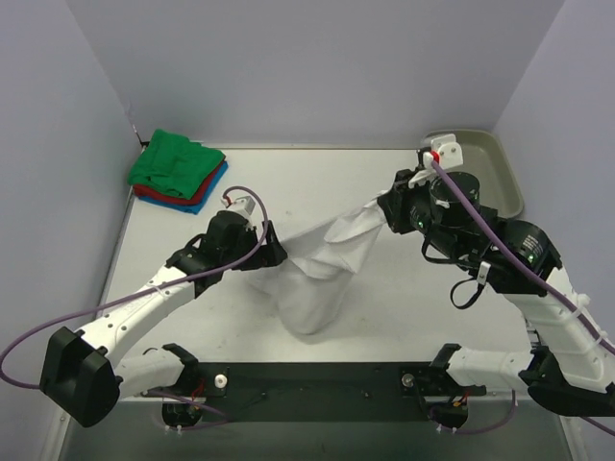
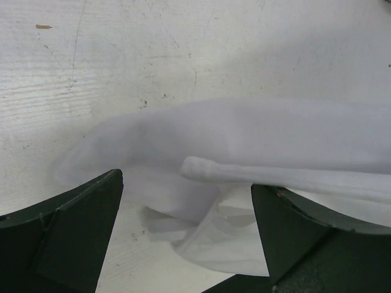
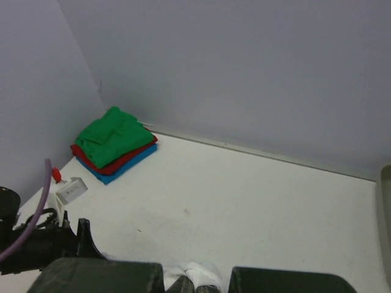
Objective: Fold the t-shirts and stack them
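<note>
The white t-shirt (image 1: 317, 264) hangs in a bunched drape from my right gripper (image 1: 386, 207), its lower part resting on the table. The right gripper (image 3: 197, 283) is shut on a wad of that white cloth (image 3: 204, 273). At the shirt's left edge sits my left gripper (image 1: 273, 252), open. In the left wrist view its dark fingers (image 2: 73, 226) stand wide apart, and the shirt's rolled hem (image 2: 244, 172) lies across the gap between them. Folded green, red and blue t-shirts (image 1: 179, 171) are stacked at the far left corner (image 3: 113, 143).
A grey-beige tray (image 1: 495, 168) stands at the far right, behind the right arm; its edge (image 3: 385, 213) shows in the right wrist view. Walls close in the table on the left, back and right. The arm bases and a black bar (image 1: 317, 379) line the near edge.
</note>
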Motion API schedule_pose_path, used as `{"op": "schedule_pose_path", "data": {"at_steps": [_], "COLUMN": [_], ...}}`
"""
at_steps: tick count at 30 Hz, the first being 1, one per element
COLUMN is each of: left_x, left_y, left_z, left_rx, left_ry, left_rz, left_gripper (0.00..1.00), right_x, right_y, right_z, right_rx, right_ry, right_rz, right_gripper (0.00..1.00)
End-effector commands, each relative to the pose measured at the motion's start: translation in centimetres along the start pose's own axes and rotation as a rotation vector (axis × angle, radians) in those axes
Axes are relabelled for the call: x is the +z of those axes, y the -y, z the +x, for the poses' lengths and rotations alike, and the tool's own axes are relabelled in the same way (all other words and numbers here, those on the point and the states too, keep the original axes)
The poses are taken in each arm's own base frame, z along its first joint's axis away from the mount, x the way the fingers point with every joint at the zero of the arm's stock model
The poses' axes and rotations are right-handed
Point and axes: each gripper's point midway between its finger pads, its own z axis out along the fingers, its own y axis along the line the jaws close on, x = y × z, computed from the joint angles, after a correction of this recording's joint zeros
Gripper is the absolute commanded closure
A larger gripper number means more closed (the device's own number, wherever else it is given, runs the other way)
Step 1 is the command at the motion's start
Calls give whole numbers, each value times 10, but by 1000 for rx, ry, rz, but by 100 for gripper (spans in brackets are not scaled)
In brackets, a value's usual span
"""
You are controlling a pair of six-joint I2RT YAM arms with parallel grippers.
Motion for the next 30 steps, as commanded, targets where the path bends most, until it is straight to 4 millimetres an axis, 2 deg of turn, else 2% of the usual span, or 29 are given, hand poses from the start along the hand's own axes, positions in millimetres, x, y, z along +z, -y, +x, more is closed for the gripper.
{"op": "schedule_pose_path", "data": {"at_steps": [1,6,10,11,13,14,16,18,19,20,21,23,27,28,30], "left_x": [4,3,2,2,1,0,0,1,2,4,5,7,6,3,0], "left_y": [18,31,47,48,56,58,62,64,67,67,68,68,56,51,47], "left_z": [-18,-16,-5,0,9,14,22,28,35,39,43,53,49,47,41], "left_rx": [0,-2,26,33,52,51,63,67,76,74,79,92,102,99,96], "left_ry": [42,37,17,6,-8,-18,-20,-25,-39,-48,-55,-74,-37,-31,-2], "left_rz": [54,89,115,110,122,129,128,129,135,131,132,123,57,38,14], "left_gripper": [4,4,4,4,4,4,4,4,4,4,4,4,4,4,4], "right_x": [6,9,19,24,34,37,45,52,52,55,56,65,64,64,65], "right_y": [27,42,66,83,101,123,138,163,169,172,170,150,102,84,67], "right_z": [32,59,79,87,99,108,117,128,131,133,134,132,132,137,155], "right_rx": [-36,-59,-89,-75,-39,-12,-8,-5,0,4,15,53,27,2,-15], "right_ry": [-53,-118,-162,-189,-236,-267,-290,-314,-319,-327,-326,-297,-294,-316,-374], "right_rz": [134,211,329,392,435,498,552,656,686,700,692,585,423,374,322], "right_gripper": [100,100,100,100,100,100,100,60,43,13,7,3,2,1,2]}}
